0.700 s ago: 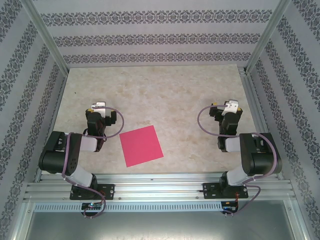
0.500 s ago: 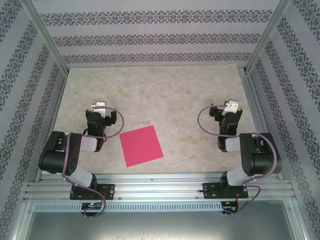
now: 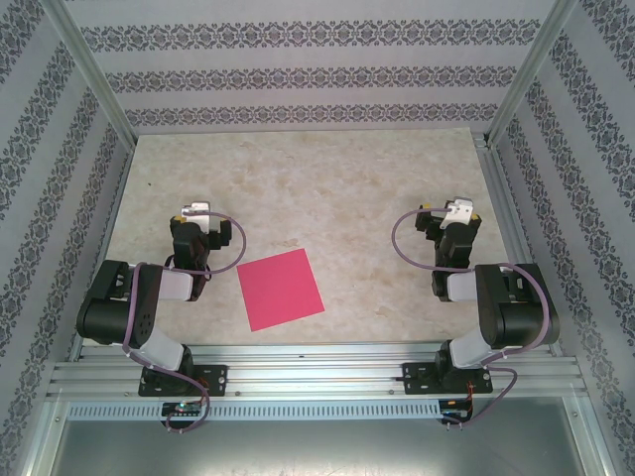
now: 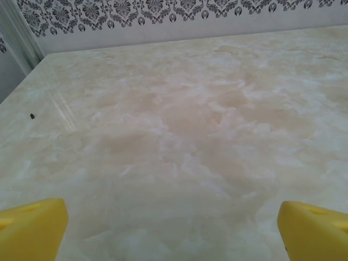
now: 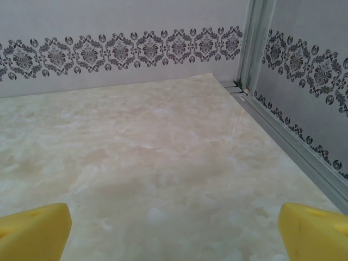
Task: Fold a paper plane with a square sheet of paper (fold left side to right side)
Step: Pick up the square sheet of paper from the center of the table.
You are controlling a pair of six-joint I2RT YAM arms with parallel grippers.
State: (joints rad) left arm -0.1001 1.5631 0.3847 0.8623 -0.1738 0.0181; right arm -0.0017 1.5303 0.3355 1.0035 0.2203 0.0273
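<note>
The paper point(image 3: 281, 289) lies flat on the table point(image 3: 327, 178) between the arms. The left gripper point(image 4: 174, 228) and right gripper point(image 5: 174, 228) are spread wide, empty.

table point(image 3: 327, 169): beige marbled | walls point(image 3: 298, 74): damask-striped paper | frame point(image 3: 317, 375): aluminium rails

No change visible across top-view sequence.
- Square sheet of paper point(image 3: 281, 289), lower centre of frame: no shift, no rotation, no new fold or lifted edge.
- Left gripper point(image 3: 195, 211), left of centre: no displacement, jaw gap unaltered.
- Right gripper point(image 3: 453, 209), right of centre: no displacement, jaw gap unaltered.
</note>
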